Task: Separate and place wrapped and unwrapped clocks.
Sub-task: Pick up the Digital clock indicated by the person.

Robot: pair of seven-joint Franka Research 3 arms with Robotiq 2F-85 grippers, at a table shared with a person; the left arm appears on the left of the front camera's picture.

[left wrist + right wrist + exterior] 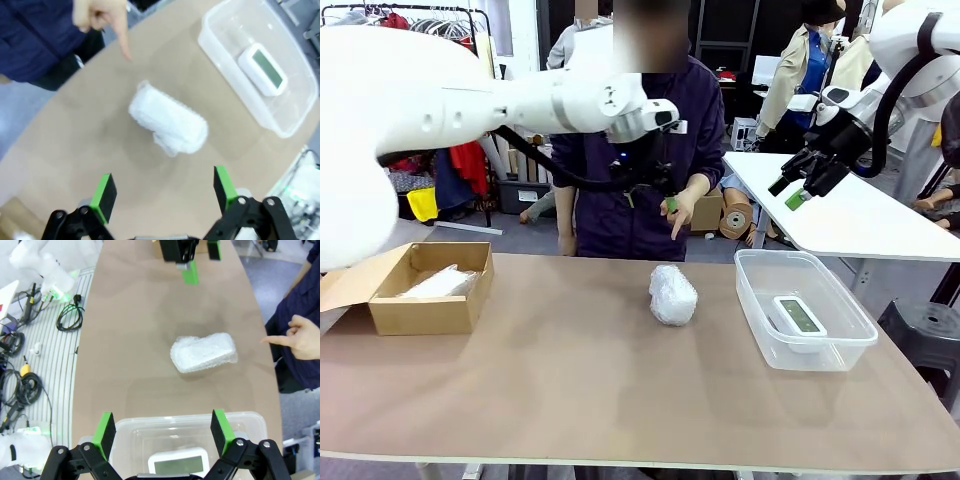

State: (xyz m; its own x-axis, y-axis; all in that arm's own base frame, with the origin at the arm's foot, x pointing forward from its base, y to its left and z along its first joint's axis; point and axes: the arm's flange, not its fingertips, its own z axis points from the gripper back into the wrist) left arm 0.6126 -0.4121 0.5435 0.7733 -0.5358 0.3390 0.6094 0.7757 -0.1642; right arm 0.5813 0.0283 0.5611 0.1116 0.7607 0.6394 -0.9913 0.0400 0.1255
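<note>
A rounded wrapped lump (672, 295) lies in the middle of the brown table. My left gripper (652, 202) hangs open above and behind it; in the left wrist view the wrapped lump (167, 125) lies beyond the open left gripper (165, 192). The bare white clock (798, 318) lies in a clear plastic tub (760, 300) at the right. Raised high over the tub, my right gripper (790, 193) is open, and the right wrist view looks past the right gripper (162, 430) down on the clock (180, 462) and lump (204, 352). Another wrapped bundle (440, 283) rests in the cardboard box (420, 315) at the left.
A person stands at the far edge, one hand (680, 213) pointing a finger down toward the lump. A second white table (860, 215) stands behind at the right. Cables (30, 365) lie on the ribbed metal platform beside the table.
</note>
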